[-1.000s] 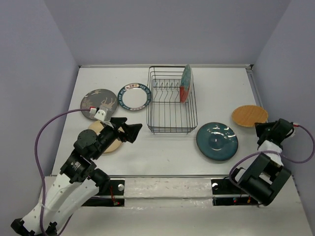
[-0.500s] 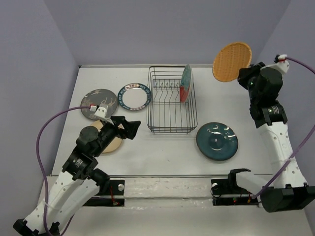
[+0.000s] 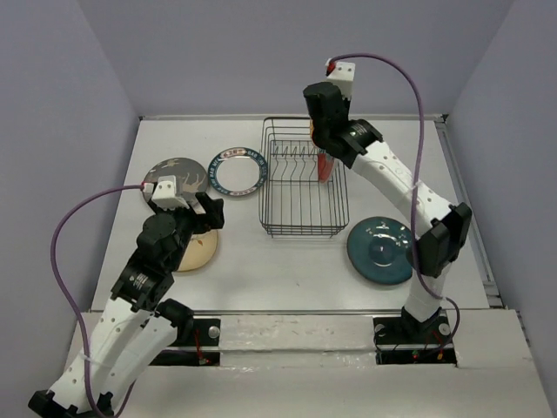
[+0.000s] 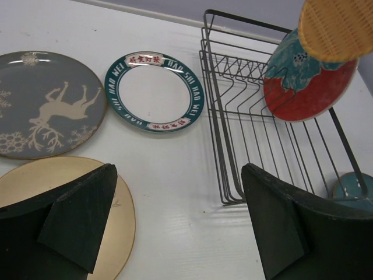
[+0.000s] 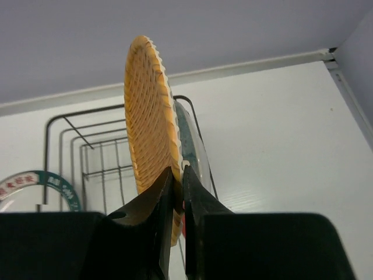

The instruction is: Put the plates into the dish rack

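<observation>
**Insertion approach: collision hazard**

The orange woven plate [image 5: 148, 116], held edge-up above the dish rack [image 3: 303, 233], is clamped in the right pincer [image 5: 178, 172]. Lowered askew, it may strike the teal-and-red plate [image 4: 306, 87] standing alongside. The left pincer [image 4: 178, 175] gapes, empty.

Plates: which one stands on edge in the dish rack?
The teal-and-red plate, upright in the dish rack. The orange plate is held by the right gripper; the others lie flat on the table.
</observation>
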Robot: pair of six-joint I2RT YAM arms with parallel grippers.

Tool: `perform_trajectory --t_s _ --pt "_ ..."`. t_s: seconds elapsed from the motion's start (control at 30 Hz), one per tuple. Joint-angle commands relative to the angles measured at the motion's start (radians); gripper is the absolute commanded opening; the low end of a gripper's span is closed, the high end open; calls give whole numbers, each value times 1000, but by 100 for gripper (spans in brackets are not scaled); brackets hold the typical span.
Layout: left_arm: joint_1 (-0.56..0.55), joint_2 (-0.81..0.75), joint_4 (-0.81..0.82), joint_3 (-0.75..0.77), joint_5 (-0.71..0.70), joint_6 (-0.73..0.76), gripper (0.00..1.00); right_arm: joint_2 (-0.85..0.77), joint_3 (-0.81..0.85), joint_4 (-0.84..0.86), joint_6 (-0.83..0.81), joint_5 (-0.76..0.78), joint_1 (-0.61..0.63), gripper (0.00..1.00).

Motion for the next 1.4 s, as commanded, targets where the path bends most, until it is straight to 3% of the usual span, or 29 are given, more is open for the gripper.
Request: perform_trajectory --t_s 0.0,0.33,0.47,0.6,0.9,0.97,1.0,1.07,1.27,1.37 --pt "10 8 2 48 -113 -10 99 70 149 -79 -59 222 17 7" --pt "7 22 5 37 -96 -118 99 157 85 -168 74 194 17 7" --pt "1 20 18 31 -72 -110 99 192 28 -191 159 124 17 7" --pt "-7 14 51 25 51 -69 99 248 -1 -202 216 85 17 7" --pt "-8 5 70 19 134 -13 99 300 46 -177 204 51 37 7" --pt "-10 0 70 17 146 -15 99 298 62 -180 185 38 46 25" --pt "-10 -1 70 17 151 -16 99 280 60 -179 185 32 46 47" --pt "-11 0 68 19 158 -19 99 253 55 -180 185 2 55 66" --pt "-25 -9 67 19 169 -12 99 1 -62 -142 182 -76 55 77" --pt "-34 -20 65 22 174 -9 99 -206 -274 -74 196 -105 55 78"
